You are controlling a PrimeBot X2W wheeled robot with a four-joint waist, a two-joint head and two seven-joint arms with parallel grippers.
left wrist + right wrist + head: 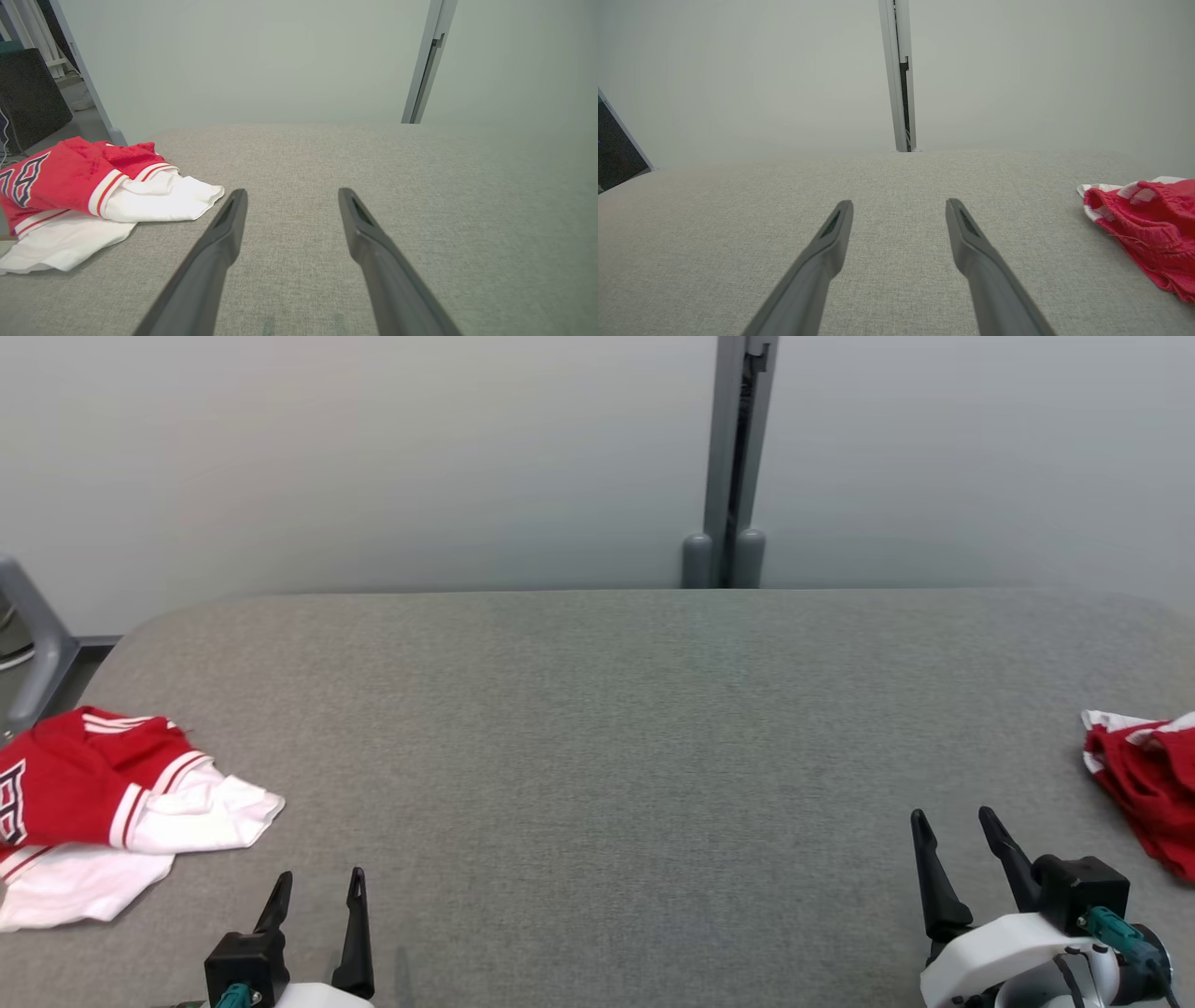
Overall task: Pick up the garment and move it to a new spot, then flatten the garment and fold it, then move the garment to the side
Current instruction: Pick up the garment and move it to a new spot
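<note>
Two garments lay on the grey table [597, 709] before you. At its left edge sat the red and white jersey [84, 784], loosely folded, its long axis running across the table and its white sleeve pointing toward the middle. Just right of it, your left gripper [320, 875] stood spread wide, holding nothing. Your right gripper [952, 812] was equally wide and empty, near the crumpled red garment [1153, 784] at the right edge.

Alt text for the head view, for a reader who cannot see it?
A grey table carries a crumpled red and white garment at its left edge and a red garment at its right edge. The left gripper and right gripper sit open near the bottom, holding nothing.
</note>
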